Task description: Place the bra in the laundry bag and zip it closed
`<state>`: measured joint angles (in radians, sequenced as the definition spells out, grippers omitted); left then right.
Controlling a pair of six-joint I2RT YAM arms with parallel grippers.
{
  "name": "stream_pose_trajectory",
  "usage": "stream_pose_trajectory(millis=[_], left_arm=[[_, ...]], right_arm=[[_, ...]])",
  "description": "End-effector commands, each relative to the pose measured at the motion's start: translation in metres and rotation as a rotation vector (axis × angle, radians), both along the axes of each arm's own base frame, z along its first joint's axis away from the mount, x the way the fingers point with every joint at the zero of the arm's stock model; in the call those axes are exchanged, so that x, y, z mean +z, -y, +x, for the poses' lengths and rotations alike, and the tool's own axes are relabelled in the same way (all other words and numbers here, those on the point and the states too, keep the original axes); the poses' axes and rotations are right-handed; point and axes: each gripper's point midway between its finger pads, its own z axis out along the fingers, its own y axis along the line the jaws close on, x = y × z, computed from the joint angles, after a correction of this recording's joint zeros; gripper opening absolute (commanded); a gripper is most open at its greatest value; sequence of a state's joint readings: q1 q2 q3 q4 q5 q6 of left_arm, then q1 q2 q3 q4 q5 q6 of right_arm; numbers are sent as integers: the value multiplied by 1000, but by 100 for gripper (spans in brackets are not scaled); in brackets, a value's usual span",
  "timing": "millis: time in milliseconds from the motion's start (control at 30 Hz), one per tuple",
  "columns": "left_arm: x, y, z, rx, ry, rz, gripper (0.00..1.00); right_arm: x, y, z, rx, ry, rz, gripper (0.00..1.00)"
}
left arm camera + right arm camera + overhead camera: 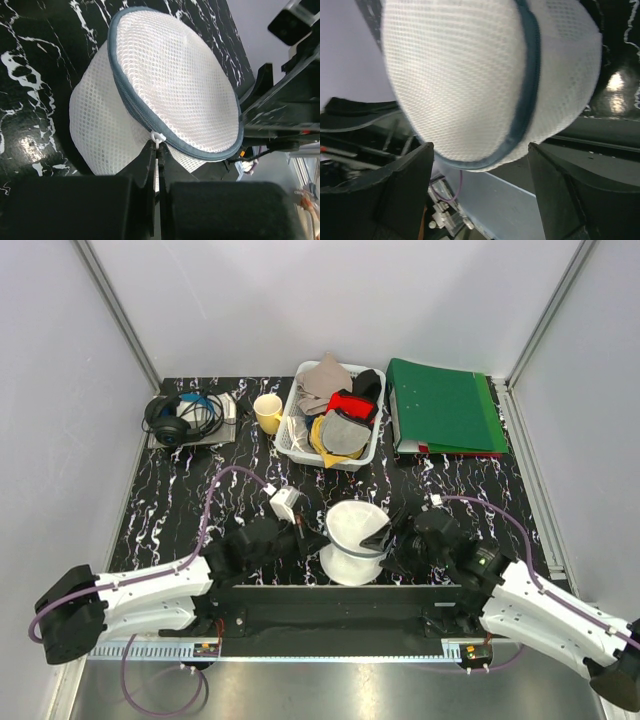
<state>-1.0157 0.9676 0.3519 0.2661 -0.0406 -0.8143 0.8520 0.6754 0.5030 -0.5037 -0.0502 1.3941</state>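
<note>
Left gripper (159, 150), jaws clenched on the zip pull (157, 136), seen only from its wrist, right gripper (479, 145), jaws released astride the laundry bag (352, 530) at the surface's (180, 510) near edge, contents hidden by mesh, basket (292, 445) of garments (340, 405) beyond.

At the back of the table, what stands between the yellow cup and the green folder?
The white lattice basket, filled with garments, stands between the yellow cup and the green folder; the top external view shows it.
</note>
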Motion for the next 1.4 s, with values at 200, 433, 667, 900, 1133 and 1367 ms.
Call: stream_pose_trajectory(millis=[200,433,667,900,1133,1367], left_arm=[[94,-43,32,253,190,-87,0],[97,-49,33,270,204,-88,0],[60,-45,27,254,141,-94,0],[49,-47,16,214,138,-107,0],[38,-45,4,146,130,-111,0],[39,-42,2,133,129,-120,0]], right_arm=[[7,-2,-29,247,9,-90,90],[74,-59,-5,-49,28,323,100],[57,-109,23,-299,-67,431,100],[57,-123,44,-382,-38,442,100],[55,-116,55,-293,91,194,83],[44,-131,51,-261,32,178,68]])
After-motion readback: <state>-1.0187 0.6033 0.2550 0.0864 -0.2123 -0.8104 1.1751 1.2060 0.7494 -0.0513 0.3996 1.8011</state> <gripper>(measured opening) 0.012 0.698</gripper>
